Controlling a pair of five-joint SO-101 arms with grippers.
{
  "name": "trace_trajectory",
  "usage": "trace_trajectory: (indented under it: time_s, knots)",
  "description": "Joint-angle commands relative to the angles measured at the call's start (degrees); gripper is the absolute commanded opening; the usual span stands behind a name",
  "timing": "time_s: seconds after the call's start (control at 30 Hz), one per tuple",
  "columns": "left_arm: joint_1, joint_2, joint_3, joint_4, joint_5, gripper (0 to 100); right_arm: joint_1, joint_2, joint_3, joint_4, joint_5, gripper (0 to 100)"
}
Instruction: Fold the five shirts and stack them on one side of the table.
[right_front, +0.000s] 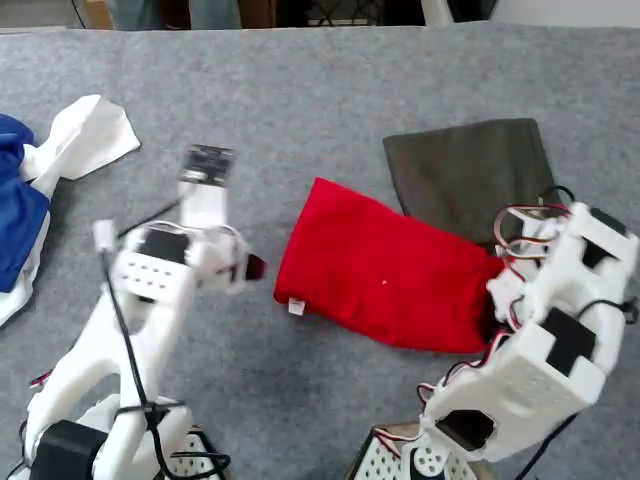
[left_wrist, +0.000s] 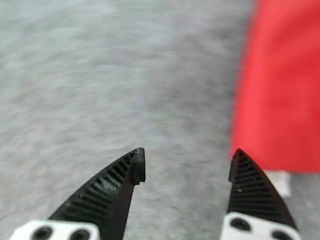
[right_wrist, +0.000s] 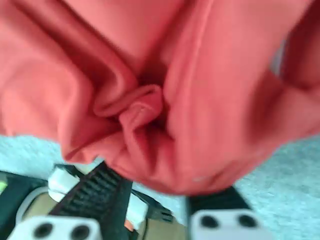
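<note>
A folded red shirt (right_front: 385, 270) lies in the middle of the grey table (right_front: 330, 90), its white tag at the near left corner. My left gripper (right_front: 250, 268) hovers just left of that edge. In the left wrist view the left gripper (left_wrist: 190, 167) is open over bare table, with the red shirt (left_wrist: 280, 85) beside one fingertip. My right gripper (right_front: 497, 292) is at the shirt's right edge. Up close, the right gripper (right_wrist: 155, 185) is opening on a bunched fold of the red shirt (right_wrist: 150, 75).
A folded dark grey shirt (right_front: 468, 170) lies at the back right, partly under the red one. A white shirt (right_front: 85, 135) and a blue shirt (right_front: 15, 205) lie crumpled at the left edge. Bare table stretches along the back and centre front.
</note>
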Motion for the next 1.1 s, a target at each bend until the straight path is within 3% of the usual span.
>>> trace_trajectory:
  time_s: [0.0, 0.13, 0.3, 0.43, 0.53, 0.8, 1.0, 1.07]
  knots:
    - [4.0, -0.9, 0.5, -3.1, -2.2, 28, 2.4, -5.6, -2.5, 6.3, 7.6, 26.9]
    - [4.4, 1.0, 4.0, -7.1, -2.0, 28, 0.4, -10.9, -10.9, 10.8, 8.1, 26.7]
    - [4.3, 11.3, 4.3, -10.5, -1.8, 28, -10.4, -12.6, -16.3, 8.4, -3.0, 18.7]
    - [3.9, 19.4, -2.2, -5.8, 2.5, 28, -20.5, -11.6, -13.8, 1.0, -11.6, 5.0]
    - [3.3, 23.7, -5.9, -3.3, 3.7, 28, -24.7, -8.2, -11.9, -2.2, -14.0, 2.9]
    - [3.4, 26.3, -8.3, -1.7, 3.7, 28, -24.0, 3.3, -11.4, -4.0, -14.9, 4.4]
    - [3.4, 26.3, -8.2, -1.7, 3.7, 28, -23.3, -4.1, -11.4, 10.4, -9.0, 1.4]
    - [3.4, 26.3, -8.2, -1.7, 3.7, 28, -22.3, -9.2, -11.5, 9.8, -7.9, 1.5]
